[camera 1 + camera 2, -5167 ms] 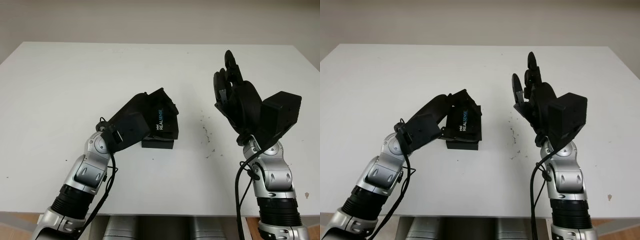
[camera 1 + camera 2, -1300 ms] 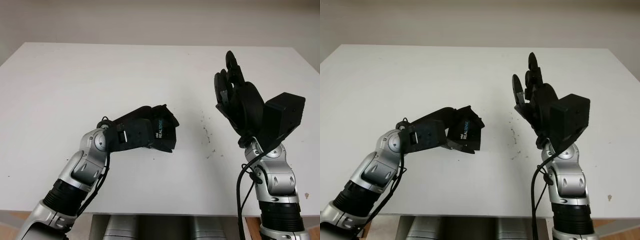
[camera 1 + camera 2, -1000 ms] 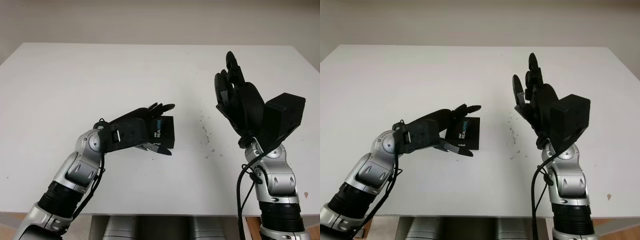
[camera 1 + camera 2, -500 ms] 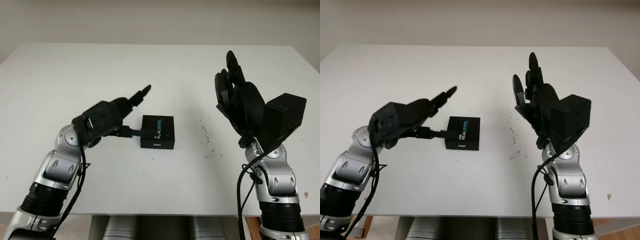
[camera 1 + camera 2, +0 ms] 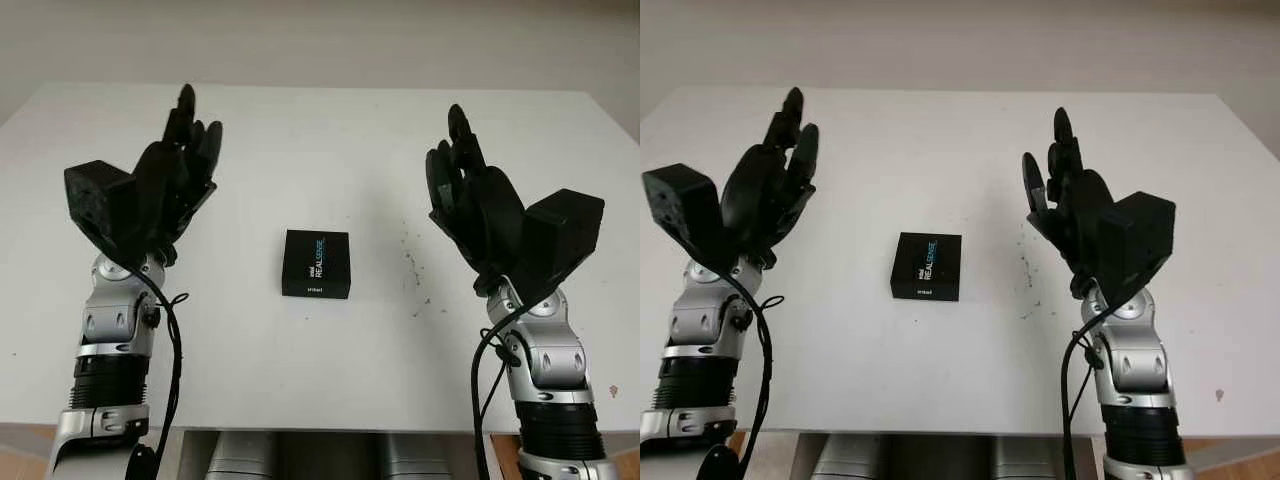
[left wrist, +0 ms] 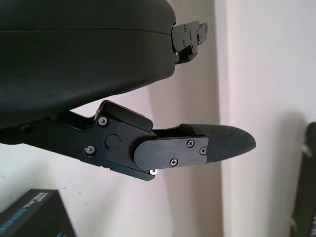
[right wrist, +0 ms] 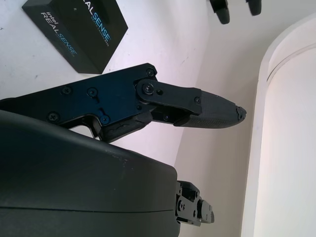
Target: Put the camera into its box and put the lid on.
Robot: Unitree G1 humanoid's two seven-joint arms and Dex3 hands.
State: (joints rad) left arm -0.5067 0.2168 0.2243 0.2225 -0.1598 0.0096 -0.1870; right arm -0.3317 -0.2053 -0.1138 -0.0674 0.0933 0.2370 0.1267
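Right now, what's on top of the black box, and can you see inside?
The lid sits closed on the black box, nothing on it. The inside is covered. Left hand and right hand are raised, open.

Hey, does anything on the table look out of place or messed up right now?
Nothing stands out much. The black box sits closed and flat mid-table, lid on, roughly square to the table edge. The only blemish is a scatter of small dark specks just right of it. The left hand and right hand are raised, open, either side.
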